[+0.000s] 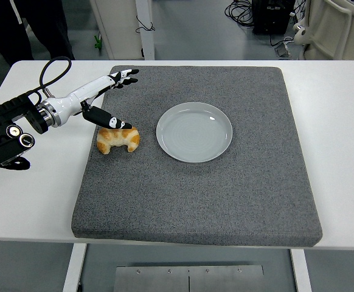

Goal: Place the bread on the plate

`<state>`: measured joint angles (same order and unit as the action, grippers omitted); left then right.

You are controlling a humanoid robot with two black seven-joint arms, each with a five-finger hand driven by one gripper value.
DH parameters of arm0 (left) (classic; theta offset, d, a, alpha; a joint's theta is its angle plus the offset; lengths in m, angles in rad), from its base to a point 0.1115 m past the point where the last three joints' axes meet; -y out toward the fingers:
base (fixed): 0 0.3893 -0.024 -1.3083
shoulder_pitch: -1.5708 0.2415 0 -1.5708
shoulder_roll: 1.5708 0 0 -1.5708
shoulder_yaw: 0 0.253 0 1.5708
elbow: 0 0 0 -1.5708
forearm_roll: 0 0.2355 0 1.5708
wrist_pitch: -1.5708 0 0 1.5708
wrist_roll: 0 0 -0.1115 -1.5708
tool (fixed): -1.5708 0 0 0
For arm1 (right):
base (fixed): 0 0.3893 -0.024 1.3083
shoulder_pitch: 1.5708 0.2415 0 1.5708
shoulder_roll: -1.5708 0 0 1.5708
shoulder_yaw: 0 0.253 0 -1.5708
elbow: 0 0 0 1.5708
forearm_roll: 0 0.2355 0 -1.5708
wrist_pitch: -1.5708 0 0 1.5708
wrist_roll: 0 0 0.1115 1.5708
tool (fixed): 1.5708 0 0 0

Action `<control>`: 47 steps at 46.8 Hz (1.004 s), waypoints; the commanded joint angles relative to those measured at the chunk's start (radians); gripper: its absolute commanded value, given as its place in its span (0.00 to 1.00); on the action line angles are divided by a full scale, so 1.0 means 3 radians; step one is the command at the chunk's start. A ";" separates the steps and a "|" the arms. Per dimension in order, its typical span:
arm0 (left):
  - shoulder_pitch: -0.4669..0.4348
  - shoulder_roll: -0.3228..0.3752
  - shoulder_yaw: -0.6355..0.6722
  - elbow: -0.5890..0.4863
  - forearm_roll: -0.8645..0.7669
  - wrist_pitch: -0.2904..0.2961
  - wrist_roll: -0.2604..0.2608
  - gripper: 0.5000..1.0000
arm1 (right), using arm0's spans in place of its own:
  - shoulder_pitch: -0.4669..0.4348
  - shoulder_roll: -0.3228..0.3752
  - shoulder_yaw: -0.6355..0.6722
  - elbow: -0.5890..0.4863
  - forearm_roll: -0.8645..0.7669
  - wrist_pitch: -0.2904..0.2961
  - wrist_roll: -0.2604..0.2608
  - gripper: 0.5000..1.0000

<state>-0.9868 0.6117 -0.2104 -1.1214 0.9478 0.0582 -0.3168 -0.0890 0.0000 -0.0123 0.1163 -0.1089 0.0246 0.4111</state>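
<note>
A golden croissant (118,140) lies on the grey foam mat (225,194), left of a pale round plate (194,131) that has nothing on it. My left hand (113,100) reaches in from the left, just above and behind the croissant. Its fingers (123,78) are spread flat toward the mat's far left corner, and the thumb (109,120) points down over the croissant's top. It holds nothing. My right hand is out of view.
The mat covers most of the white table (335,121). A person's dark legs (28,27) stand beyond the table's far left. Cables and equipment sit on the floor behind the table.
</note>
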 commanded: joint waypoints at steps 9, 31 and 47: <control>0.0007 0.0093 0.0042 -0.0056 0.0287 0.0000 -0.0008 0.94 | 0.0000 0.0000 0.0000 0.0001 0.0000 0.0000 0.0000 1.00; 0.0068 0.0088 0.0108 -0.0031 0.0763 0.0189 -0.0008 0.94 | 0.0000 0.0000 0.0000 0.0001 0.0000 0.0000 0.0000 1.00; 0.0068 0.0088 0.0400 0.0010 0.0763 0.0414 -0.0008 0.94 | 0.0000 0.0000 0.0000 0.0001 0.0000 0.0000 0.0000 1.00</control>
<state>-0.9664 0.6383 -0.0923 -1.1192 1.1767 0.1778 -0.3192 -0.0890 0.0000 -0.0122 0.1166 -0.1089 0.0246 0.4111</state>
